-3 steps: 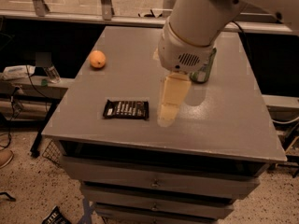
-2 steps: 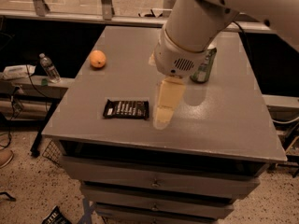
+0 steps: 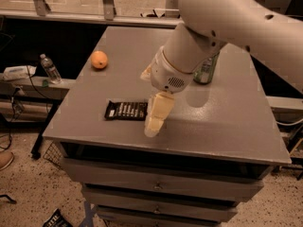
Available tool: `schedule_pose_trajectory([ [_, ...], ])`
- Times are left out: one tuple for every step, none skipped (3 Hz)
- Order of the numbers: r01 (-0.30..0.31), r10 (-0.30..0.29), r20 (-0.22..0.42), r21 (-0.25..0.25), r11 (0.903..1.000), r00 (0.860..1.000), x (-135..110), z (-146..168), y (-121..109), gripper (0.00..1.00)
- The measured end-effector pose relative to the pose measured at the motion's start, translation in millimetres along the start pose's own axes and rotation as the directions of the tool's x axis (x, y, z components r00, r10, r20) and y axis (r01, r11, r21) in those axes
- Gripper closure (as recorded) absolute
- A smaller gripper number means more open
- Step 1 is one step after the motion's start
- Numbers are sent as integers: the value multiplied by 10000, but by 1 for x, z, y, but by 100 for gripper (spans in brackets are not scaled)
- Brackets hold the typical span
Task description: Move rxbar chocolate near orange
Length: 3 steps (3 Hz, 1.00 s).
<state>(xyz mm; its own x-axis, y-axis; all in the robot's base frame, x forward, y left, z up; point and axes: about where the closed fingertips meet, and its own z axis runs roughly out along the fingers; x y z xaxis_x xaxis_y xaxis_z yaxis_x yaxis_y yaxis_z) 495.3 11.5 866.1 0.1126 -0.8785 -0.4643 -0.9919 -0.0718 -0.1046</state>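
Note:
The rxbar chocolate (image 3: 125,110), a flat black wrapper with white lettering, lies near the front left of the grey table (image 3: 227,112). The orange (image 3: 99,59) sits near the table's left edge, further back, well apart from the bar. My gripper (image 3: 154,122) hangs from the white arm just right of the bar, its cream-coloured finger overlapping the bar's right end. One finger shows clearly; the other is partly visible at the wrist's upper left.
A green soda can (image 3: 206,71) stands behind the arm at the middle right, partly hidden. Drawers sit below the table's front edge. A water bottle (image 3: 49,68) stands on a low shelf to the left, off the table.
The arm and gripper have moved left and slightly toward the front, closing in on the bar's right end. The bar, orange and can have not moved.

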Motion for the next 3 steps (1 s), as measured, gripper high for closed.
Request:
schedule_pose_trajectory([
  [-6,1,562,83,10000,9984,-1,19,-14,0],
  [10,-8,1070,-12,10000,9943,-3,40,-23,0],
  [11,9,1404,-144,9999,9901,-3,55,-28,0],
])
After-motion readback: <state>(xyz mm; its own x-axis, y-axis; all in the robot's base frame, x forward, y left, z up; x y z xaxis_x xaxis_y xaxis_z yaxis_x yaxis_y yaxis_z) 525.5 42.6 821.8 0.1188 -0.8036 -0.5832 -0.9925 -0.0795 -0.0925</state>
